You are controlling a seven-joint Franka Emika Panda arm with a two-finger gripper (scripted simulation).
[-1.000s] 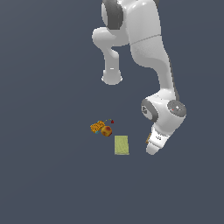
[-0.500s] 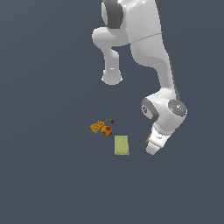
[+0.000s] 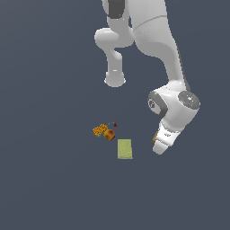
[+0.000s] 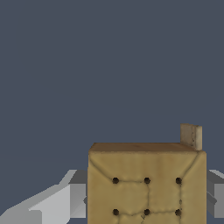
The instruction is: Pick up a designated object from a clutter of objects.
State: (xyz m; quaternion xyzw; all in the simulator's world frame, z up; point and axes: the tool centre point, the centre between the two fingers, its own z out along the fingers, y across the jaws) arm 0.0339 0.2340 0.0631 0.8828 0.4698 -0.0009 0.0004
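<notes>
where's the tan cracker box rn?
Tan cracker box sits between the gripper fingers, at the exterior view's right of the yellow-green rectangle.

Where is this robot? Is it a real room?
Probably not a real room: it looks like a computer-made test scene. The floor is one flat, bare grey-blue colour, the white arm looks smooth and drawn, and the tan box sits between the pincer fingers.

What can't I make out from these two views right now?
- Gripper fingertips: wrist view, hidden behind the tan dotted box; contact can't be confirmed.
- Box's lower part: wrist view, cut off by the frame edge.
- Same box: exterior view, only a sliver shows beside the white hand.
- Small items beside the orange ball: exterior view, too small to identify.
</notes>
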